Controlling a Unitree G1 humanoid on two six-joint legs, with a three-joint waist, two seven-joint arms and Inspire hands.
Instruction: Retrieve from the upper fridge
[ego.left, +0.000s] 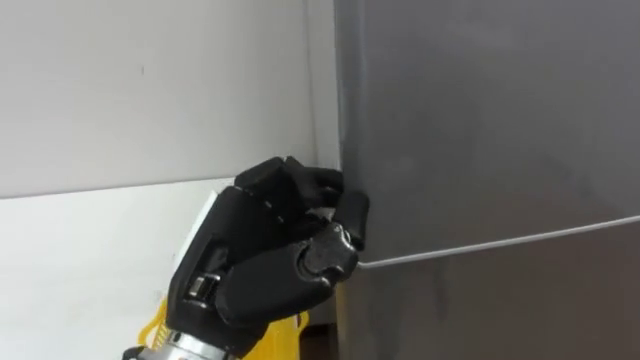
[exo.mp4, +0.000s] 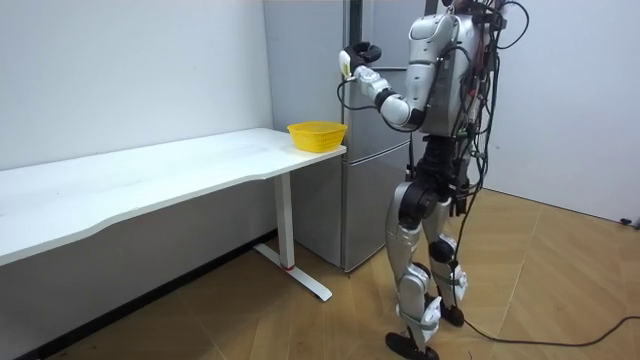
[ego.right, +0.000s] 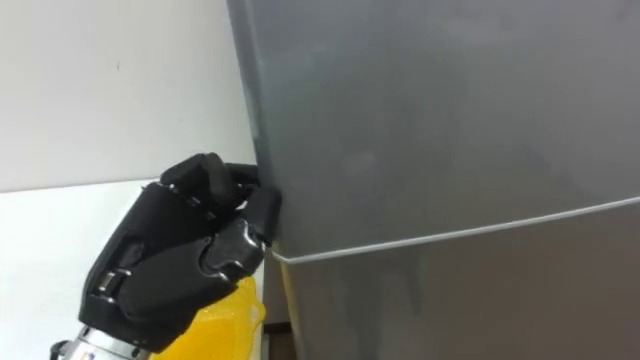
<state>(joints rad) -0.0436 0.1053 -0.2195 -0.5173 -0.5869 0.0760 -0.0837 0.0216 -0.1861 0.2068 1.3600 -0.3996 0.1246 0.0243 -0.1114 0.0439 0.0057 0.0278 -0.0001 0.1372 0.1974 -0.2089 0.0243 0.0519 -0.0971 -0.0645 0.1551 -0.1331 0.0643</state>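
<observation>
Both eye views look from the robot's head, very close, at the fridge door's left edge, where the seam between the doors runs. The room view stands well off, on the robot's left side, and takes in its figure from the shoulders down and the tabletop. All three views share the left hand at the door edge and the basket at the tabletop's end.

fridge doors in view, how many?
2. The upper grey metal fridge door has the left hand curled on its left edge. The lower grey metal fridge door sits right below the seam. Both look shut.
</observation>
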